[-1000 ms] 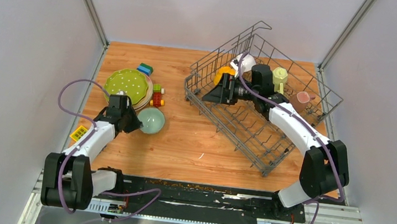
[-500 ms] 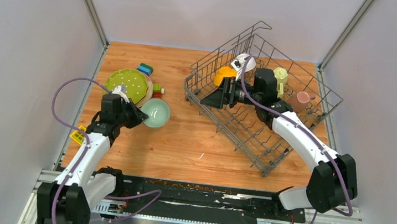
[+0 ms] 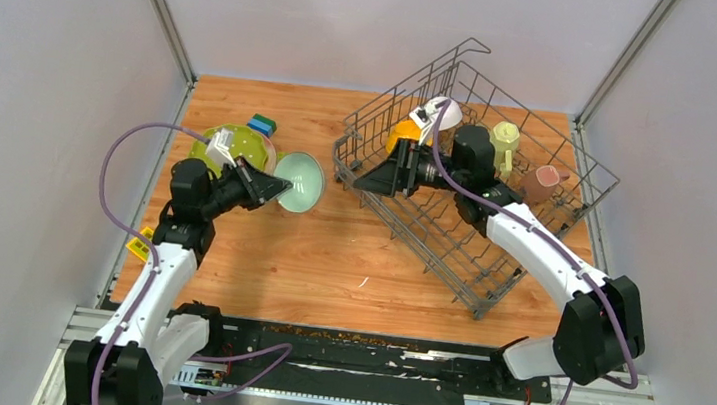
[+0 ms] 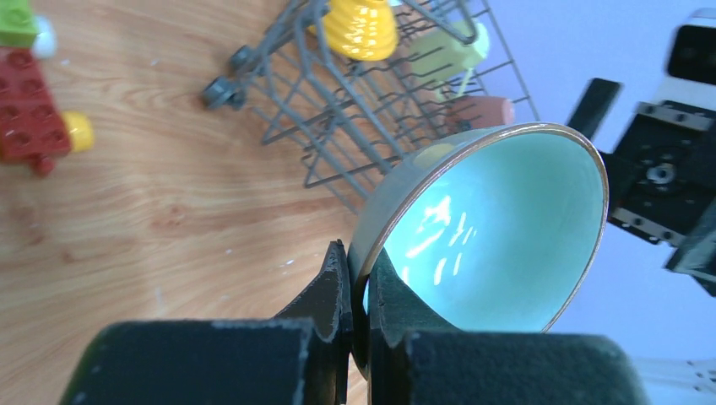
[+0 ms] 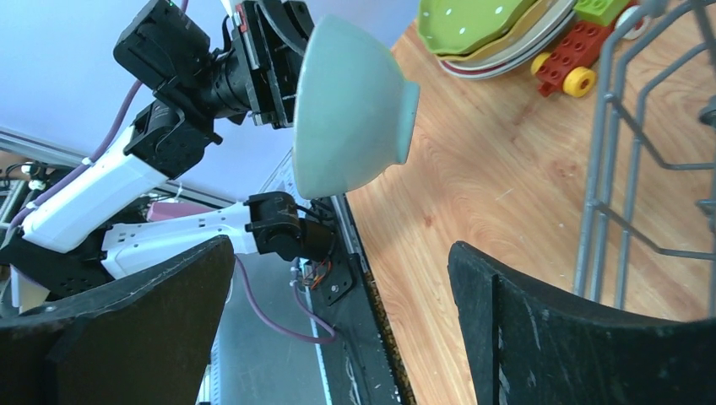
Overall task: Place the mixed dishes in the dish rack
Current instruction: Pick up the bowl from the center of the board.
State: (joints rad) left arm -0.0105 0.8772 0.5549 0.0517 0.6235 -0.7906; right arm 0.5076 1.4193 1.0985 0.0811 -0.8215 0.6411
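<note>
The smooth pale-teal glazed ceramic bowl (image 3: pixel 299 181) with a thin brown rim is in the left gripper (image 3: pixel 271 185). Its two black fingers are closed tight on the rim, one inside and one outside. The round bowl is tipped on its side, off the wooden table (image 3: pixel 349 252).

Just beyond this hand, on the bowl's other side, the right gripper (image 3: pixel 373 174) stands with its black jaws spread fully apart and nothing between them. It reaches out over the near corner of the large grey wire dish rack (image 3: pixel 451 242).

Behind the right hand, four dishes are in the rack: one ribbed yellow bowl (image 3: pixel 404 132), one white bowl (image 3: pixel 444 111), one pale-green mug (image 3: pixel 505 138) and one pink mug (image 3: pixel 541 181).

Behind the left hand lies a stack of plates with a lime-green white-dotted plate (image 3: pixel 225 143) on top; I cannot count the plates under it. Small plastic toy blocks (image 4: pixel 29 110) lie beside the stack.
</note>
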